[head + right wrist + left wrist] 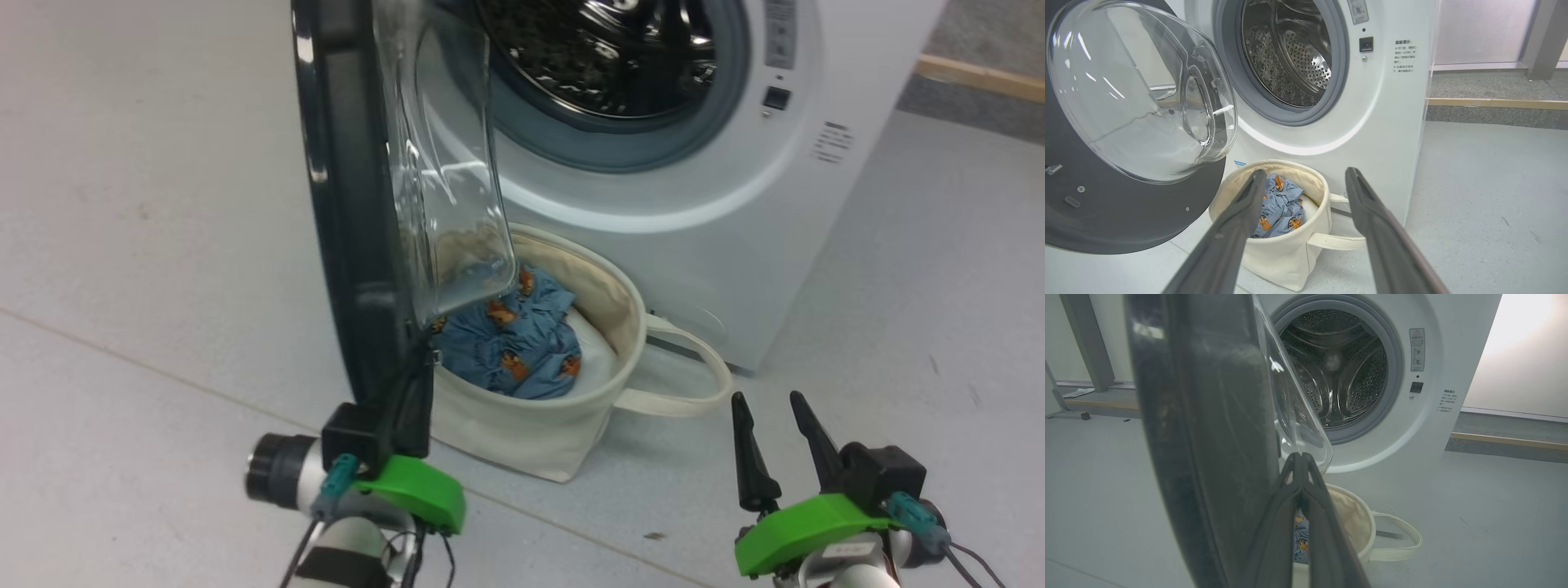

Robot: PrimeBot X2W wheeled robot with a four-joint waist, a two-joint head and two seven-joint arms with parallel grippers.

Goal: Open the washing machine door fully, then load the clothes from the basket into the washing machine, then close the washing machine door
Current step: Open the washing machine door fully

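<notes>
Door [343, 204] stands ajar, upper left of the head view. The left gripper [424, 355], 2 fingers pinched together, sits against its lower inner edge, likely to shove it wider. Lower right, the right gripper [769, 400] hovers with jaws wide, facing the clothes [506, 343] in the basket [630, 306].

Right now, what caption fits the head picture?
Open washing machine door, clothes lying in the basket, right gripper open.

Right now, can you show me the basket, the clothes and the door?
basket [1282, 261]: right wrist view, cream front wall.
clothes [510, 347]: head view, crumpled blue middle.
door [1126, 220]: right wrist view, dark lower rim.
</notes>
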